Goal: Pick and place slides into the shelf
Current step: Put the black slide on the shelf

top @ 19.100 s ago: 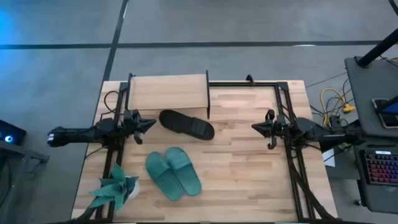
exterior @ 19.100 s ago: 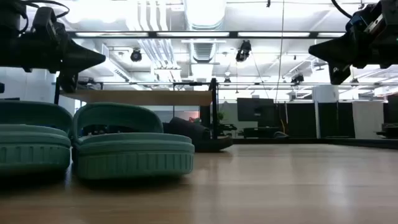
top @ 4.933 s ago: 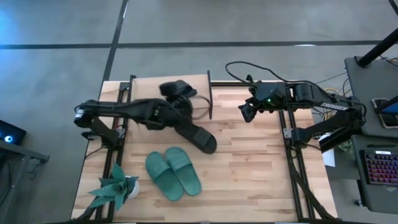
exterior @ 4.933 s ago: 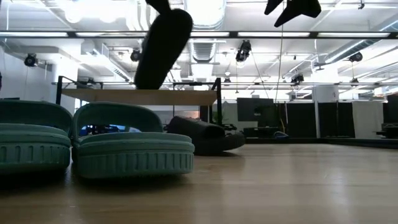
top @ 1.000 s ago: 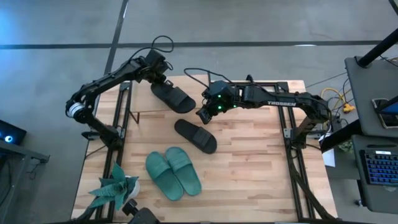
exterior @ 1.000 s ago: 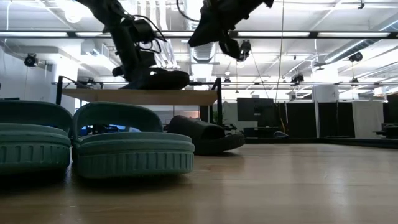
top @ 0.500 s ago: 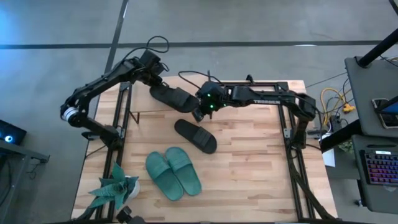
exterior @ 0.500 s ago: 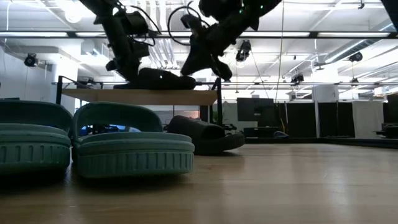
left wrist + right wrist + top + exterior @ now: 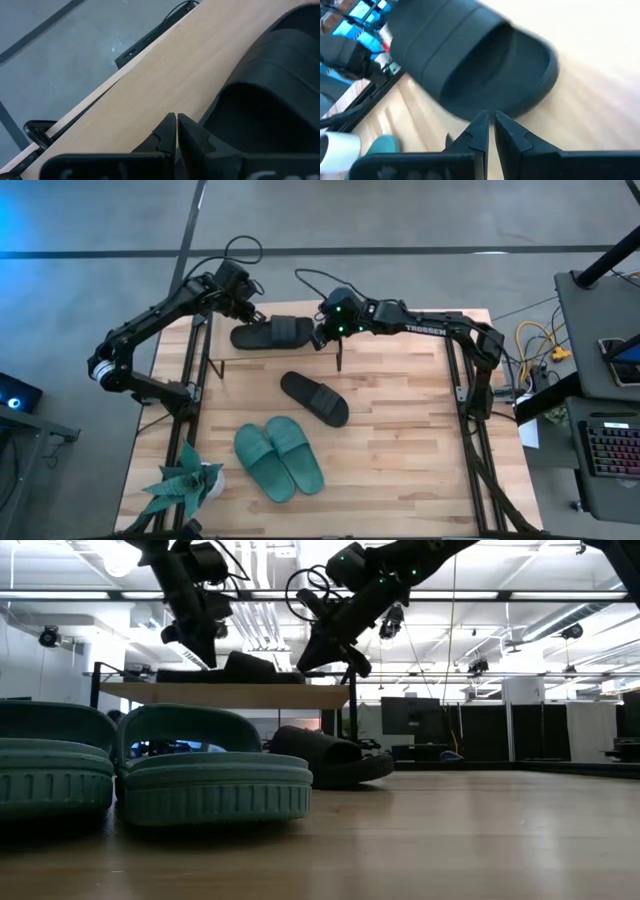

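Overhead, both closed, empty pincers, left (image 9: pixel 247 313) and right (image 9: pixel 322 338), flank the black slide (image 9: pixel 272 333).

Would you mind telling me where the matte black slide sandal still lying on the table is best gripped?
Probably by the wide strap of the matte black slide sandal, from above: it lies flat, sole down, and the strap arches clear of the footbed, offering a raised band for the fingers.
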Robot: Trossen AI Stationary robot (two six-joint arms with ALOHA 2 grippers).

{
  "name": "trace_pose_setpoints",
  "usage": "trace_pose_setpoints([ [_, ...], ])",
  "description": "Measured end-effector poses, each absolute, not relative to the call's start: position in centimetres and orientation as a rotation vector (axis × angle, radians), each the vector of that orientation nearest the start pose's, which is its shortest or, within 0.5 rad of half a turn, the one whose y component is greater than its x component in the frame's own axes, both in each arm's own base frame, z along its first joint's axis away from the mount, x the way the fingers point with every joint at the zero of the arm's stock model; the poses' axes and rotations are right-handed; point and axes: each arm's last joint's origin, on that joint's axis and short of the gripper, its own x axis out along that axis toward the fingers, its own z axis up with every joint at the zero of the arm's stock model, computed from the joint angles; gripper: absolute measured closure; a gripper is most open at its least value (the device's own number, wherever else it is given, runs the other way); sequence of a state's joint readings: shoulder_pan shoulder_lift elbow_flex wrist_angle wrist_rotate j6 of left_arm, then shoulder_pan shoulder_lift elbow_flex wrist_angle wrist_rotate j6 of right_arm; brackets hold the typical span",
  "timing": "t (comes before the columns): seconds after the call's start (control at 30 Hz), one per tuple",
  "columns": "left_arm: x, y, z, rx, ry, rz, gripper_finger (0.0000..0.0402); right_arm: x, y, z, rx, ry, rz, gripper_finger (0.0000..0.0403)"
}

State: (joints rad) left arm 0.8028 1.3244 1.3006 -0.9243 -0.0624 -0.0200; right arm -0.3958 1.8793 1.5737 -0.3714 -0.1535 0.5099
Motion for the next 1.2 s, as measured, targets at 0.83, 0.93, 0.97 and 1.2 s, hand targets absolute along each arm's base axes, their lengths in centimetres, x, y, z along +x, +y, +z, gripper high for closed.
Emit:
trace_pose_setpoints([
  [0.83,16.1,16.2,34.6,-0.376,0.789,0.655,0.0400,39.9,-18.8,30.7,0.796,0.492,-0.222,0.0262],
  [0.93,16.0,16.1,34.5,-0.382,0.802,0.654,0.0400,40.9,-19.3,30.0,0.812,0.502,-0.230,0.0230],
  [0.97,15.9,16.0,34.4,-0.385,0.808,0.653,0.0400,41.2,-19.4,29.7,0.817,0.507,-0.231,0.0222],
  [1.2,15.2,15.3,34.7,-0.390,0.822,0.654,0.0400,42.8,-20.1,28.5,0.845,0.551,-0.236,0.0190],
])
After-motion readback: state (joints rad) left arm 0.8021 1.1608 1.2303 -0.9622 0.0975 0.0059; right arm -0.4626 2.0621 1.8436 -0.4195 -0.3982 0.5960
